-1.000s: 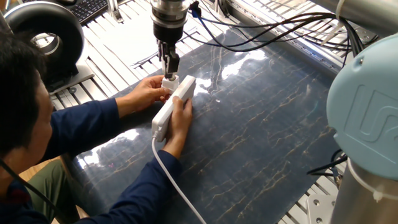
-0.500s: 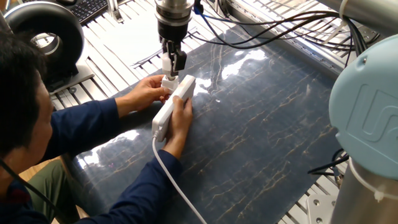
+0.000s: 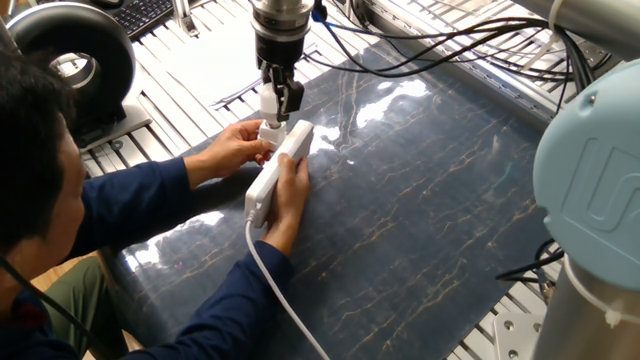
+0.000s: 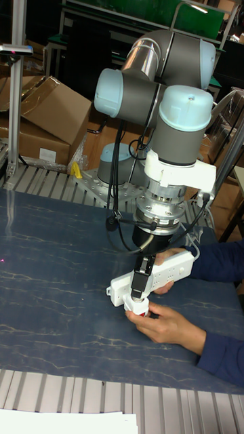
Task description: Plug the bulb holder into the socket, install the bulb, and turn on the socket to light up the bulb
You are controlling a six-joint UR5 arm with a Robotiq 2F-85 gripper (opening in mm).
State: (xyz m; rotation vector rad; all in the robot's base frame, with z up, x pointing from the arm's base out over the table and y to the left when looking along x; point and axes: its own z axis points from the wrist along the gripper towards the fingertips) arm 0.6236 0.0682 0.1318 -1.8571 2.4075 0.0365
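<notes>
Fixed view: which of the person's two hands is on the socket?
The hand nearer the camera, fingers laid along the socket above its cable end. The farther hand instead cups the holder at the socket's far end.

Raised letters (apparently "U", partly cut off) on arm's blue cap (image 3: 590,190).

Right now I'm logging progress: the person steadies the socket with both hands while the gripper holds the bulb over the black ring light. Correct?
Not the ring light. In the fixed view the gripper holds the bulb over the holder by the socket, which both hands steady.
</notes>
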